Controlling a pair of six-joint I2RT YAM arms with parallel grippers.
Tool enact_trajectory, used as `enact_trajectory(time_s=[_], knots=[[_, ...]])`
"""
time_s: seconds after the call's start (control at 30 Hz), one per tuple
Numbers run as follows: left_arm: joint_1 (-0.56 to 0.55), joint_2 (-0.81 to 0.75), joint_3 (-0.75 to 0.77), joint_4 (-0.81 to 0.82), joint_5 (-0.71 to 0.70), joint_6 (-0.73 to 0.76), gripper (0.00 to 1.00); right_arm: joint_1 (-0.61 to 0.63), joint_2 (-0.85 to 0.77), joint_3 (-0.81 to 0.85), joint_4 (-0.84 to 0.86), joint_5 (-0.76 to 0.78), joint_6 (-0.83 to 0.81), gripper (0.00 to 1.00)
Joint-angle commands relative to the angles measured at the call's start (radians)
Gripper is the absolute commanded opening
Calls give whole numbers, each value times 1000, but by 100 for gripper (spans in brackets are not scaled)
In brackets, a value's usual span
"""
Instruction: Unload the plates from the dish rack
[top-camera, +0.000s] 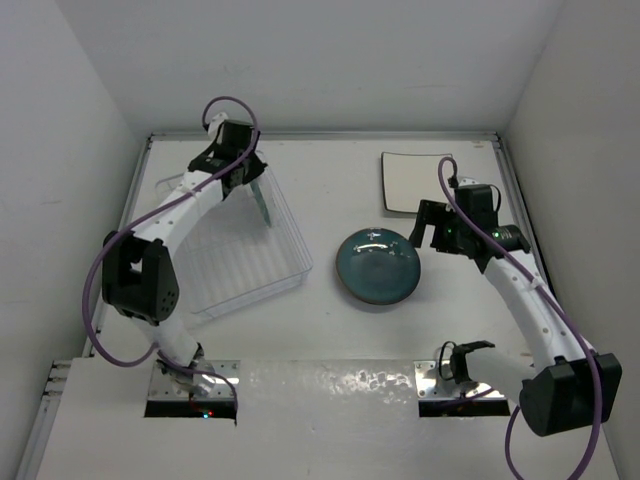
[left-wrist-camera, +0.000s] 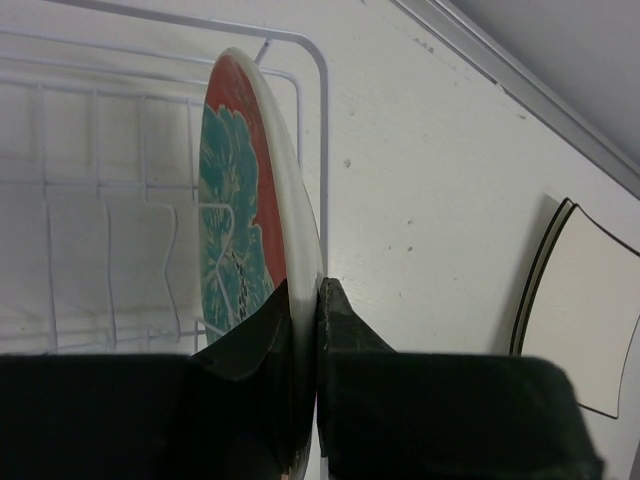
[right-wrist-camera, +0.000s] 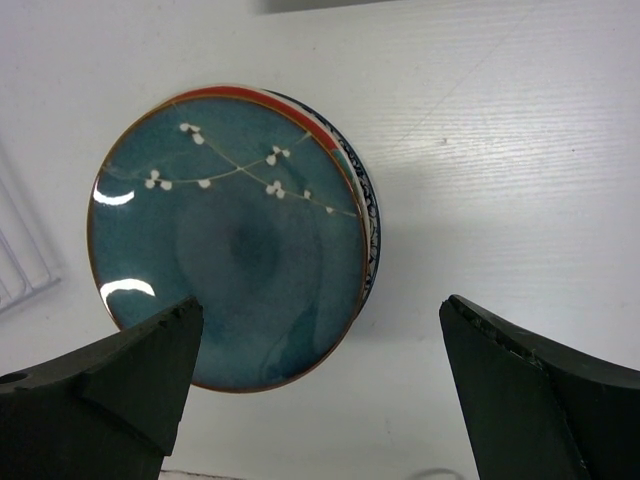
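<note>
Step in hand: grasp. Left pincer (left-wrist-camera: 305, 290) clenched rim of red plate (left-wrist-camera: 240, 170), which stood upright at 12 o'clock end of dish rack (top-camera: 235, 268). Right pincer (right-wrist-camera: 320, 310) hung released over plate stack (top-camera: 378, 264), desk (top-camera: 330, 335) centre. Next probably needed: straight lift clear of wires (left-wrist-camera: 326, 150), then toward 3 o'clock.

L arm (top-camera: 180, 215): rises from its base at near-left corner, elbow bent out to the left, forearm angled away twd the far-left of the surface (top-camera: 350, 200). L gripper (left-wrist-camera: 305, 292) closed: fingers (left-wrist-camera: 250, 340) pinch the rim of an upright red plate (left-wrist-camera: 240, 200), one finger each side, barely any gap btwn tips. R arm (top-camera: 525, 290): base at near-right, upper link runs along the right side, forearm leans in twd centre. R gripper (right-wrist-camera: 320, 310) points down, above the surface. Its fingers (right-wrist-camera: 130, 370) are spread wide, holding nothing, touching nothing.
</note>
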Motion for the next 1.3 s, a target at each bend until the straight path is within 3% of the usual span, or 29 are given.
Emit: enact_trajectory(time_s=[0.0, 0.13, 0.3, 0.57, 0.67, 0.7, 0.77, 0.8, 0.83, 0.87, 0.97, 1.07, 1.13, 1.27], knots=[[13, -66, 7, 78, 22, -21, 0, 4, -21, -2, 18, -8, -11, 99], [13, -123, 53, 72, 13, 37, 0, 4, -21, 22, 2, 1, -20, 99], [13, -135, 226, -1, -30, 196, 0, 4, -32, 61, -25, 9, -22, 99], [-5, -126, 448, -17, 133, 456, 0, 4, -65, 129, -39, -7, 41, 99], [-88, -135, 475, 21, 151, 584, 0, 3, -71, 182, -64, 19, 86, 99], [-185, -140, 473, 31, 84, 638, 0, 3, -75, 212, -65, 27, 98, 99], [-317, -160, 429, 75, -42, 836, 0, -5, -85, 244, -65, 26, 145, 99], [-455, -169, 397, 106, -188, 906, 0, -10, -87, 280, -64, 13, 161, 99], [-521, -178, 314, 139, -278, 1031, 0, -26, -88, 298, -62, -14, 194, 99], [-622, -200, 269, 225, -401, 1089, 0, -37, -91, 336, -62, -52, 210, 99], [-794, -249, 56, 423, -594, 1331, 0, -106, -95, 460, -119, -166, 227, 99], [-948, -275, -183, 667, -750, 1679, 0, -139, -117, 562, -169, -203, 202, 99], [-1010, -281, -269, 859, -797, 1811, 0, -139, -111, 591, -194, -235, 195, 99], [-1151, -278, -442, 1161, -834, 2065, 0, -139, -50, 538, -188, -476, 155, 99]])
